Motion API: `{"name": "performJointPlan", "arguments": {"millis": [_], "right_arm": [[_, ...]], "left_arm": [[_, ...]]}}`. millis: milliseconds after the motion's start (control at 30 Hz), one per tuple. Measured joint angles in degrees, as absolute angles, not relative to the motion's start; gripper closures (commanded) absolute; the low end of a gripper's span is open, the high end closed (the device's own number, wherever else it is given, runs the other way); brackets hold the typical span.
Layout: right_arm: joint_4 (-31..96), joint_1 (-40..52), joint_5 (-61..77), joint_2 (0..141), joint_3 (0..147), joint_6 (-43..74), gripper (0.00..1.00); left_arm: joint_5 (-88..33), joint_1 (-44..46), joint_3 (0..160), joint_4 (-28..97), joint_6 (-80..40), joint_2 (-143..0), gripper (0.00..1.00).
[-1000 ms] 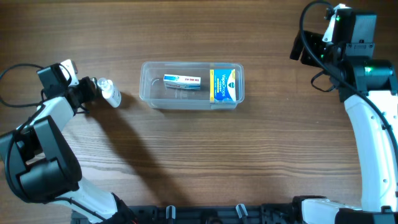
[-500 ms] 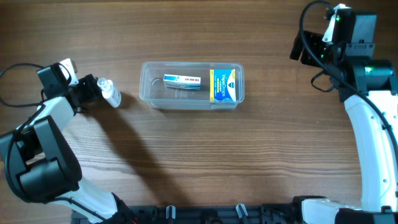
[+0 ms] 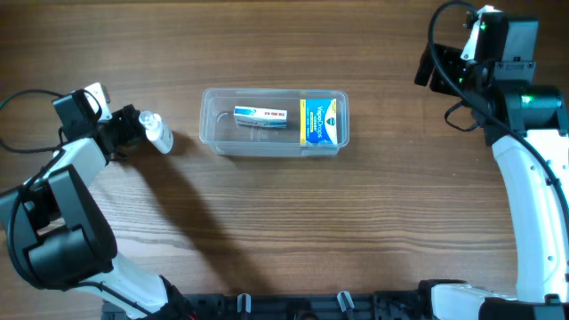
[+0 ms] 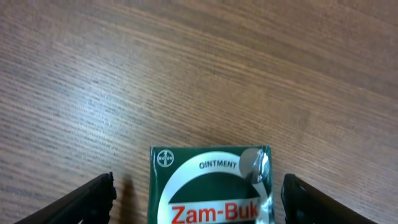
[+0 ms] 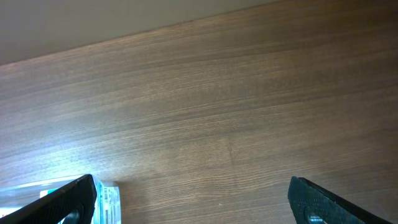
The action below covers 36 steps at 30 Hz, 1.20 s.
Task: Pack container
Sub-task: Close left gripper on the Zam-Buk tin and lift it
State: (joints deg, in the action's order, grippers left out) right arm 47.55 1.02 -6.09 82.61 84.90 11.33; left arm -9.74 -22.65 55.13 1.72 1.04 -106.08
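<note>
Clear plastic container (image 3: 258, 143) holds white box (image 3: 263, 116), blue-yellow carton (image 3: 322, 120).

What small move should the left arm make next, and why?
Probably close the left gripper on the green Zam-Buk ointment box: it lies on the wooden table between the open fingers, outside the clear plastic rectangular container, which holds a white-and-blue box and a blue-and-yellow carton.

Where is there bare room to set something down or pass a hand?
Bare wood along the near side below the container, and between it and the right gripper. Crowded at the left gripper, open around an ointment pack; inside the container a box and a carton leave little room.
</note>
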Motion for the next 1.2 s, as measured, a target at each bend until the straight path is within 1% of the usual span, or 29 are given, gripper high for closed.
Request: {"name": "performJointPlan", "arguments": {"millis": [233, 300, 367, 433, 500, 667, 1200], "right_arm": [[47.5, 1.0, -6.1, 82.6, 84.9, 11.3, 0.00], [47.5, 1.0, -6.1, 82.6, 84.9, 11.3, 0.00], [47.5, 1.0, -6.1, 82.6, 84.9, 11.3, 0.00], [47.5, 1.0, -6.1, 82.6, 84.9, 11.3, 0.01], [47.5, 1.0, -6.1, 82.6, 84.9, 11.3, 0.00], [47.5, 1.0, -6.1, 82.6, 84.9, 11.3, 0.00], [47.5, 1.0, -6.1, 82.6, 84.9, 11.3, 0.00]], "left_arm": [[-9.7, -21.0, 55.1, 1.5, 1.5, -107.8, 0.13], [-9.7, -20.8, 55.2, 1.3, 1.9, -108.1, 0.14], [-9.7, -20.7, 55.2, 1.2, 1.9, -108.1, 0.19], [-9.7, -20.7, 55.2, 1.3, 2.3, -108.1, 0.29], [-9.3, -20.7, 55.2, 1.3, 2.4, -108.2, 0.35], [-8.3, -20.7, 55.2, 1.3, 2.8, -108.2, 0.46], [-6.0, -20.6, 55.2, 3.0, 2.7, -106.3, 0.47]]}}
